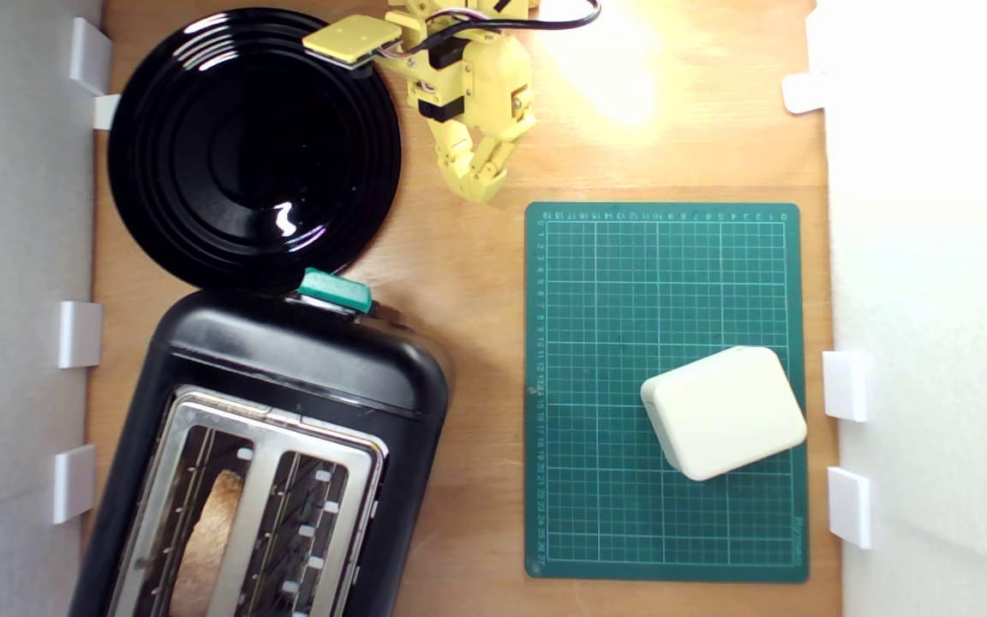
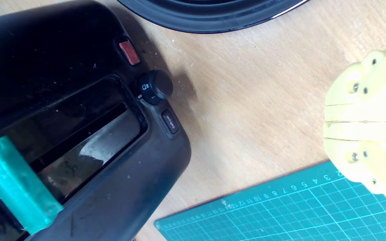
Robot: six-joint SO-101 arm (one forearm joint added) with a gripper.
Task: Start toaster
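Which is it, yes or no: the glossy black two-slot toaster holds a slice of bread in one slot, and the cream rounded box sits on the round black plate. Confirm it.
No. The glossy black two-slot toaster does hold a slice of bread in one slot, but the cream rounded box sits on the green gridded cutting mat, not on the round black plate, which holds nothing. The exterior view shows this.

A light wooden tabletop (image 1: 476, 411) is bordered on both sides of the exterior view by white panels (image 1: 939, 257), to which small white brackets (image 1: 846, 385) are fixed. A bright warm glare (image 1: 609, 60) is cast on the wood near the far edge.
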